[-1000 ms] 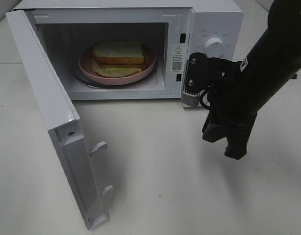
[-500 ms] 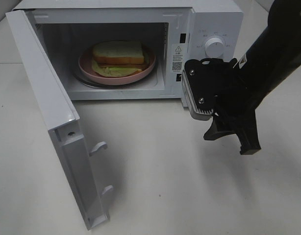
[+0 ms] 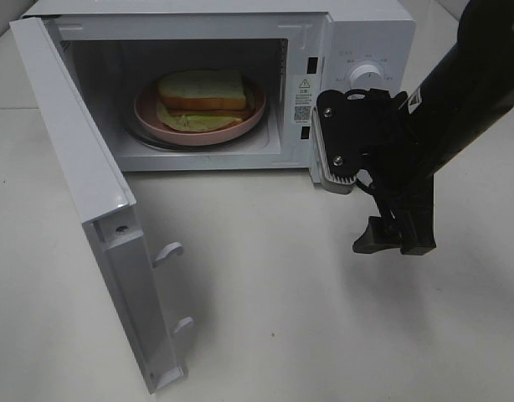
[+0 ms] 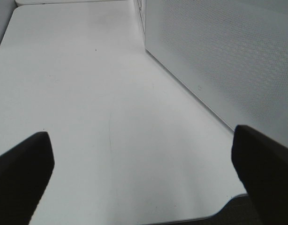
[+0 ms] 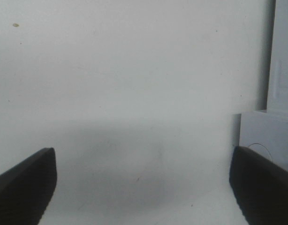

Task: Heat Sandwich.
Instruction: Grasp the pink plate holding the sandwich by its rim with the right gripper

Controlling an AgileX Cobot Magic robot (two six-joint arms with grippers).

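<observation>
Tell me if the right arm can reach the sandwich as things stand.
Probably yes: the microwave door stands open, the sandwich lies exposed on its plate, and the right gripper hangs outside, jaws open, empty.

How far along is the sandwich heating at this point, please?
Done: the sandwich sits on its plate inside the microwave. In hand: nothing; the left gripper and right gripper are both open and empty. To do: shutting the wide-open door and turning the dial.
</observation>
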